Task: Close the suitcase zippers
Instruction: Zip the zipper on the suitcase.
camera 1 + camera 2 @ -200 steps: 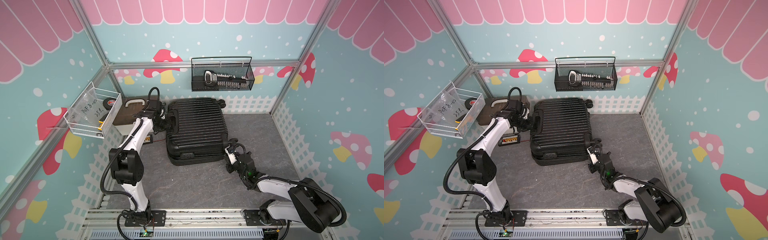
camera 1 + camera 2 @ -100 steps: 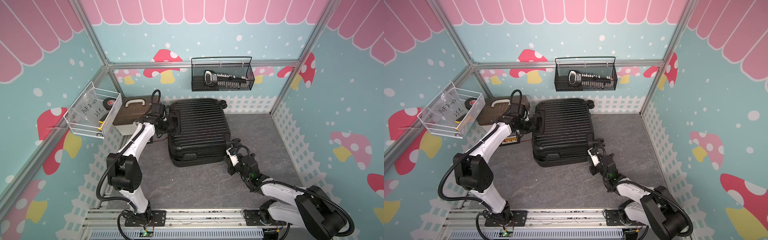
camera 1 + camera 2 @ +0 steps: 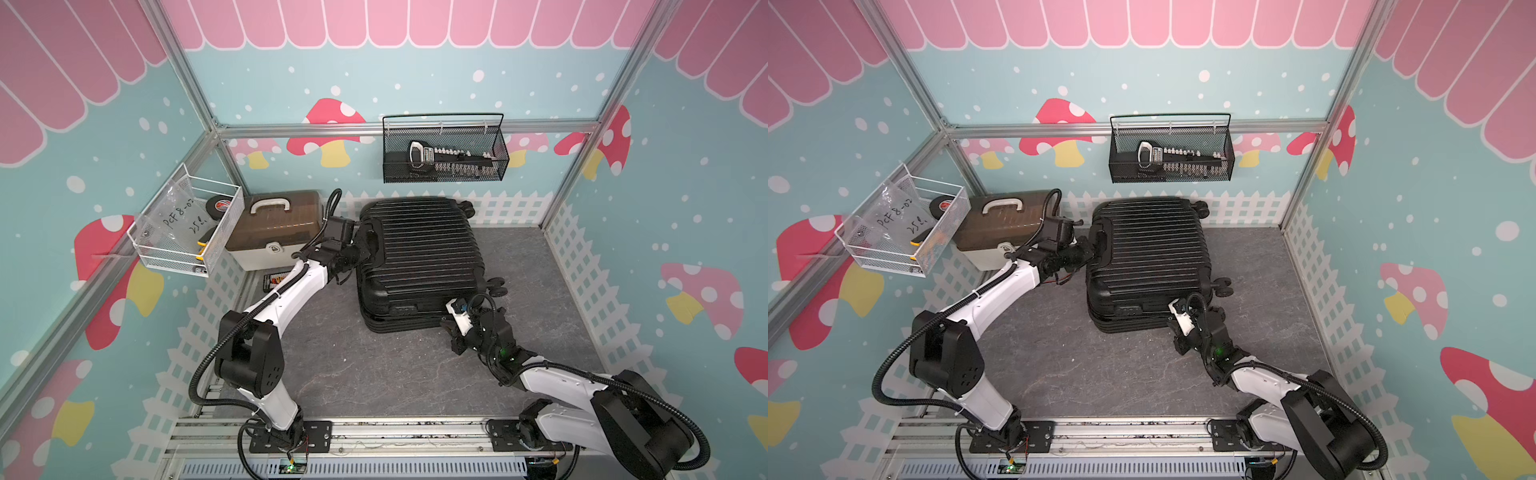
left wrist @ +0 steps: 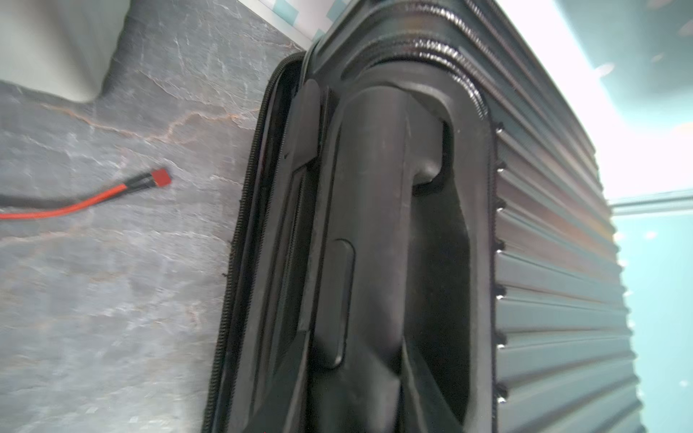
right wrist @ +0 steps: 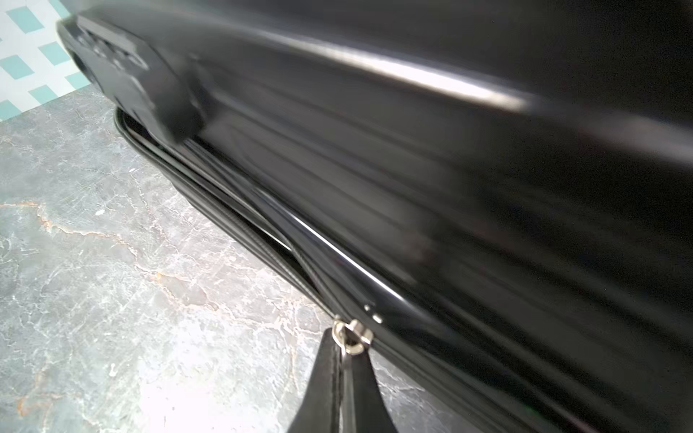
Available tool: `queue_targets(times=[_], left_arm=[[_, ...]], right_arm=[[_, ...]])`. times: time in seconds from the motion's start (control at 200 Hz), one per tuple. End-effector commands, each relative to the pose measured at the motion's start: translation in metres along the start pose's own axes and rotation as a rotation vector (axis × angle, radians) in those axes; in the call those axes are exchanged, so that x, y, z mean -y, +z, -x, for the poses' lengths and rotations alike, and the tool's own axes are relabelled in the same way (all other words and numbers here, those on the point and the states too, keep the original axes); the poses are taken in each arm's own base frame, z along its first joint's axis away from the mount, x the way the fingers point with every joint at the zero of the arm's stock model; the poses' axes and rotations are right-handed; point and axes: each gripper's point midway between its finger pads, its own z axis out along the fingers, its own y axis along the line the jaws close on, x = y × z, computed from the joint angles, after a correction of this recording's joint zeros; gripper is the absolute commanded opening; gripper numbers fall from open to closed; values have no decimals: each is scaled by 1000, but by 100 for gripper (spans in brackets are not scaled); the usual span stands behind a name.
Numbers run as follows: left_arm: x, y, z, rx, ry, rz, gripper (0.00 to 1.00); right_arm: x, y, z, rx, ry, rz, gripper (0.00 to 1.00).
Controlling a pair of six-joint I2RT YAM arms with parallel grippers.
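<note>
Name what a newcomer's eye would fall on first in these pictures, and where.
A black ribbed suitcase lies flat mid-floor. The right end effector is shut on a zipper pull at its near edge, where the seam gapes; the left end effector sits at the handle.

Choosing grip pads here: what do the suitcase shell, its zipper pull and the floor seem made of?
The suitcase shell is probably hard moulded plastic: black, ribbed, with glossy streaks on the ridges. The zipper pull looks like metal: a bright silvery ring with sharp glints. The floor is grey, pale-veined and matte; stone or printed sheet, unclear.
</note>
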Motion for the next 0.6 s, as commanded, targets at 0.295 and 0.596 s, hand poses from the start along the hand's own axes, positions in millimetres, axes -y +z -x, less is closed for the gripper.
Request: queue_targets(times=[0.295,0.596], left_arm=[[67,-30,-28,133,-321,-254,0],[68,-34,-52,122,-268,-236,0]], right_arm=[[-74,17,66,158,-102,204,0],[-101,29,67,142,-141,237,0]])
